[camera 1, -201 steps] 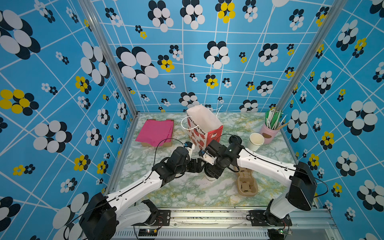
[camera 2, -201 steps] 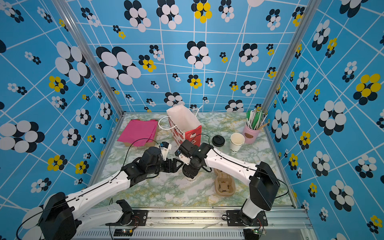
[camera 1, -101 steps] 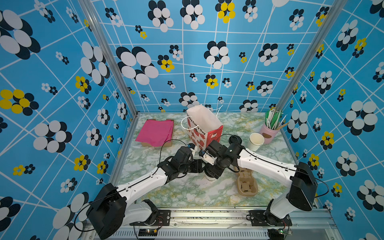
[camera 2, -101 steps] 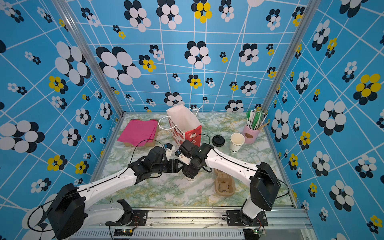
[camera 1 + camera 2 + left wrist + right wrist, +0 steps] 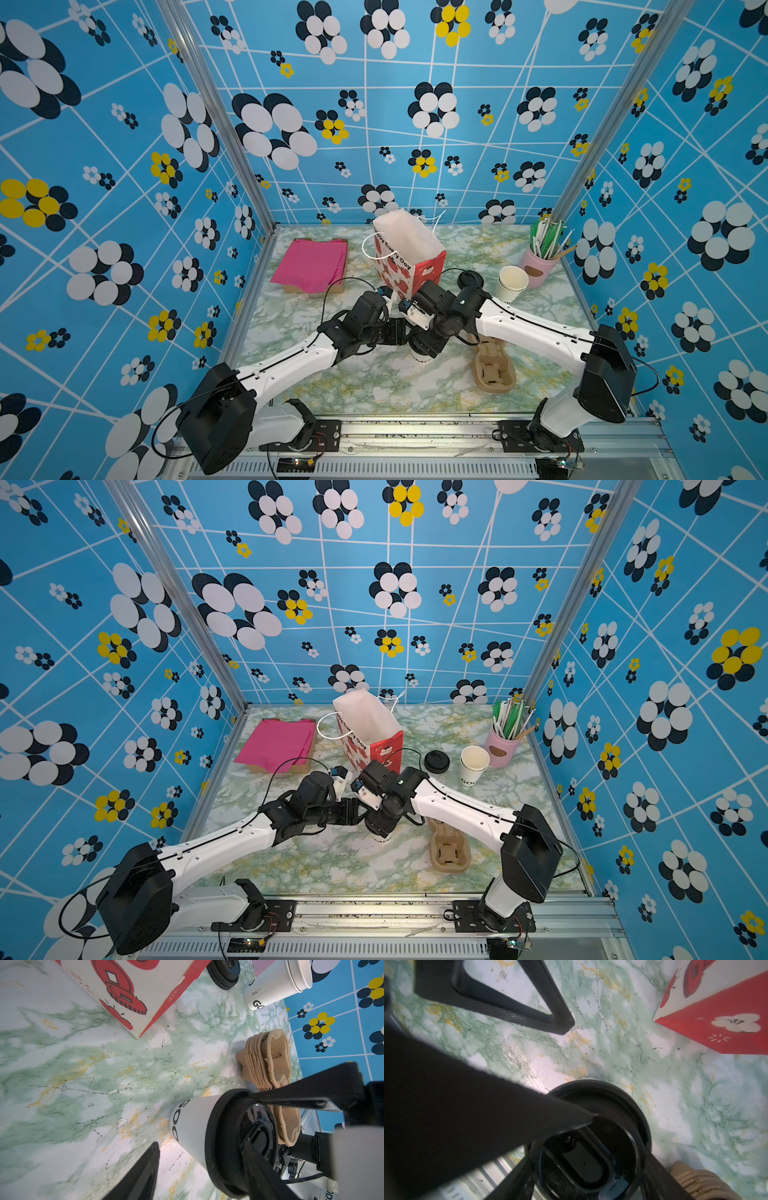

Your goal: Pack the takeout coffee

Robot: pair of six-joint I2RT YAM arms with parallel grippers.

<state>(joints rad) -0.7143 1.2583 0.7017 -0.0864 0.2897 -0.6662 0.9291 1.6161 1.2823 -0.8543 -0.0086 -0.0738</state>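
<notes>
The takeout coffee, a white cup with black lettering and a black sip lid, stands upright mid-table. My right gripper comes down from above, its fingers pressed on either side of the lid. My left gripper reaches in from the left and stands part open at the cup. One of its fingers is clear of the cup wall, with table showing between. The other finger lies against the lid's rim.
A red and white paper bag stands open behind the grippers. A loose black lid, stacked lidless cups and a pink straw holder are at back right. Pulp cup carriers lie right of the cup, a pink sheet at back left.
My left gripper has come down a little, and its jaws have narrowed. The right gripper and the cup have stayed where they were.
</notes>
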